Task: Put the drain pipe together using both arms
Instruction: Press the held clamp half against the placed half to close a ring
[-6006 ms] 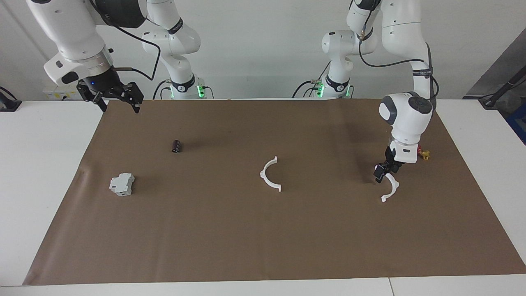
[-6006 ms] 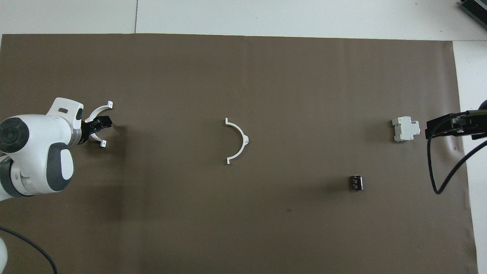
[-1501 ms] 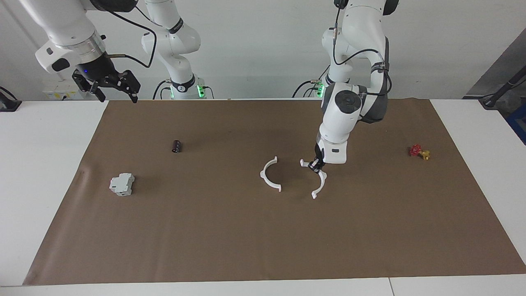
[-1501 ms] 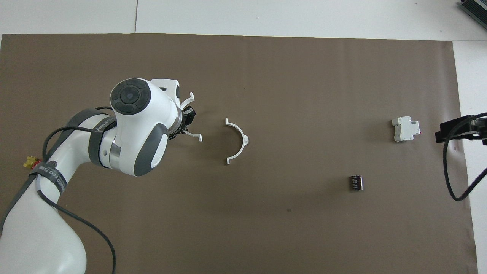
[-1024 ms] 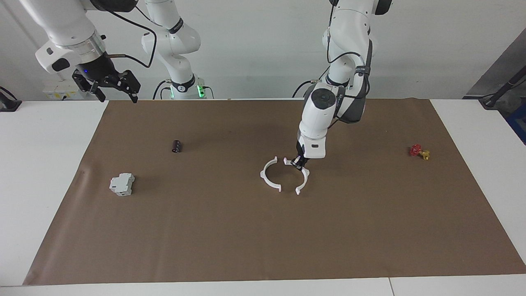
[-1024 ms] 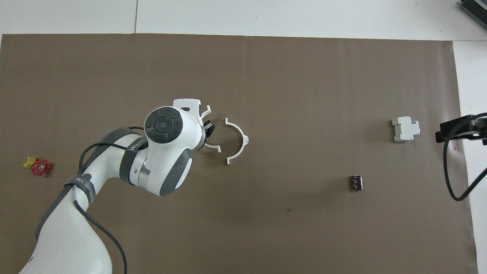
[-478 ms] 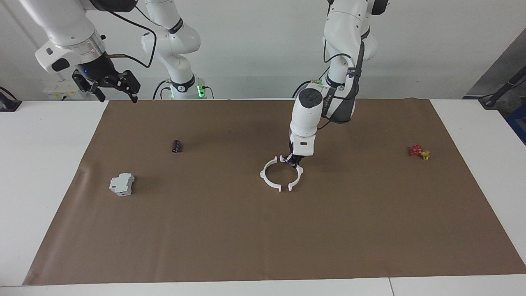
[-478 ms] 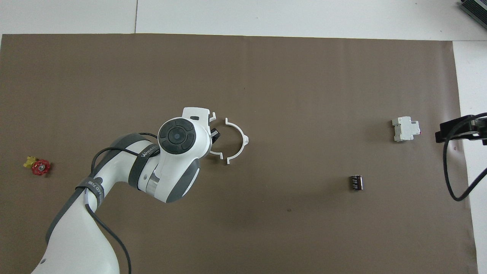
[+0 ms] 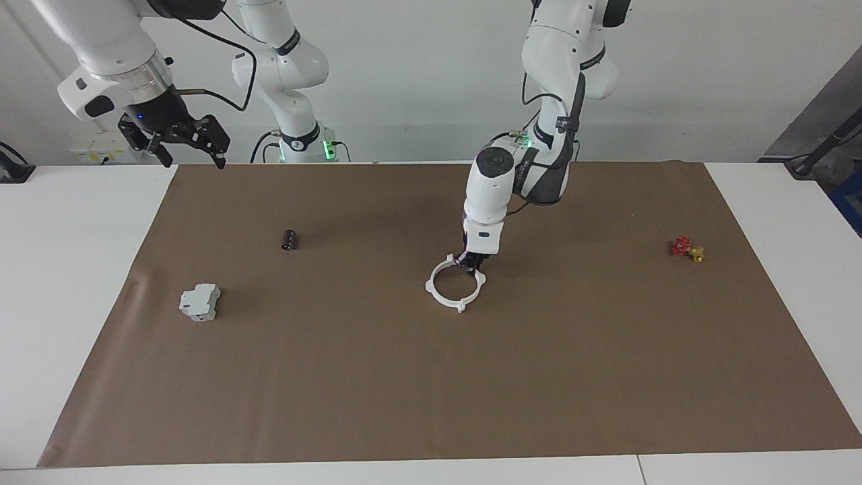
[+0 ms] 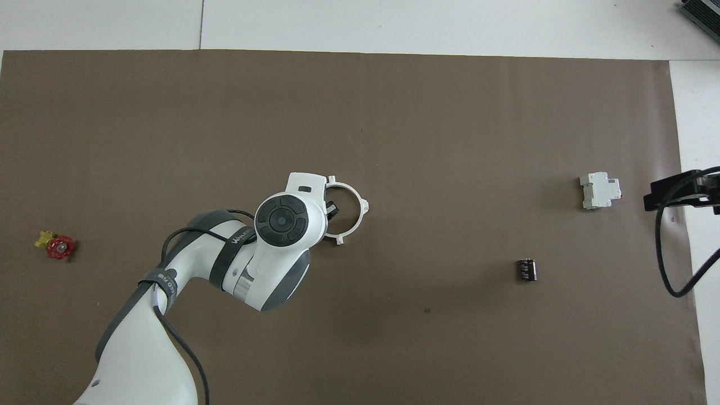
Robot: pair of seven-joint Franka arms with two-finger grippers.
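The drain pipe's two white half-ring arcs meet end to end as one ring (image 9: 454, 307) on the brown mat's middle. My left gripper (image 9: 469, 263) comes down from above and is shut on the arc (image 9: 481, 283) toward the left arm's end of the table. The other arc (image 9: 429, 285) lies flat on the mat. In the overhead view my left wrist covers most of the held arc, while the lying arc (image 10: 360, 198) shows. My right gripper (image 9: 193, 158) hangs open and holds nothing, over the mat's edge at the right arm's end of the table, where that arm waits.
A grey-white blocky box (image 9: 200, 301) and a small black cylinder (image 9: 289, 240) lie toward the right arm's end of the brown mat (image 9: 404, 391). A small red-and-yellow valve (image 9: 686, 248) lies toward the left arm's end.
My left gripper has carried its arc sideways across the mat toward the lying arc until their ends came together as a ring. The right arm has moved up slightly.
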